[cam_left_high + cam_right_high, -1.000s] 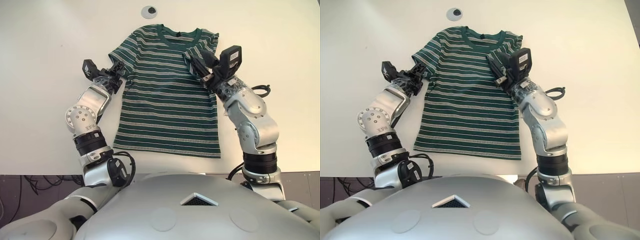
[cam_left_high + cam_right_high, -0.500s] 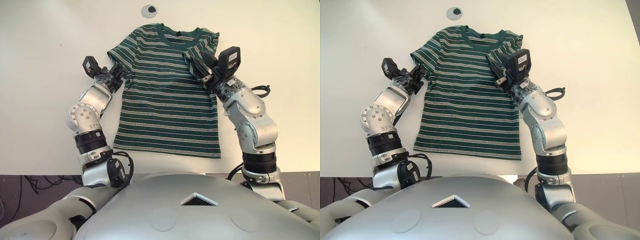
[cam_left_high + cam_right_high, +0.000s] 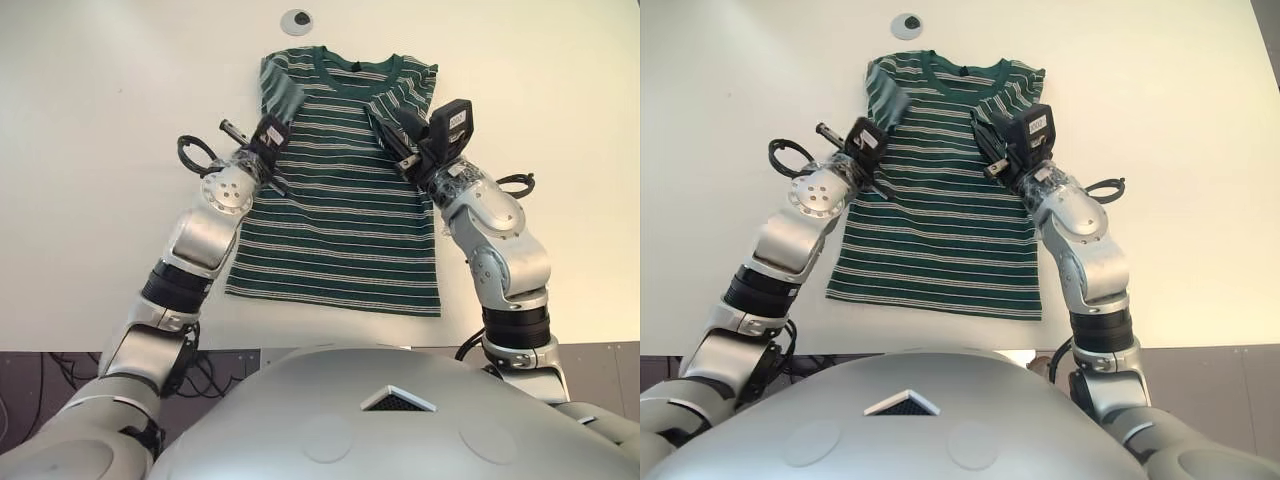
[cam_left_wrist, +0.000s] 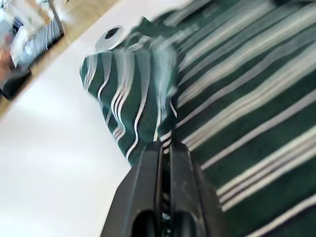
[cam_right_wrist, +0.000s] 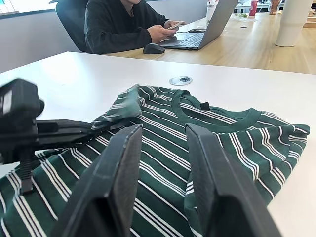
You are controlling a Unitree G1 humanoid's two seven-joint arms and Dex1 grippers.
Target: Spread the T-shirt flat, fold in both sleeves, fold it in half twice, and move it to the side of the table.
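– Jaws first. The left gripper (image 4: 166, 145)?
– Closed tight, both fingers pinching the fabric of the left sleeve (image 4: 133, 94). The sleeve stands lifted off the table and is drawn in over the chest of the T-shirt (image 3: 340, 220).
– And the right gripper (image 5: 164, 129)?
– Partly open, holding nothing. It hangs over the shirt's right shoulder, where the right sleeve (image 3: 412, 92) lies turned inward. Whether its fingertips touch the cloth I cannot tell.
– The garment itself?
– Dark green with white stripes, in the middle of the table (image 3: 90, 220). The collar is at the far side, the hem is toward the robot, and the body lies flat.
– The surface?
– White and matte. A round cable port (image 3: 296, 22) sits just beyond the collar.
– What do the wrist cameras add?
– The right wrist view looks level across the shirt into the room. A wooden desk (image 5: 256, 49) stands behind, with a laptop (image 5: 217, 22) and a mouse (image 5: 154, 48) on it. The left wrist view gives the pinch close up, with the stripes bunched above the closed fingers.
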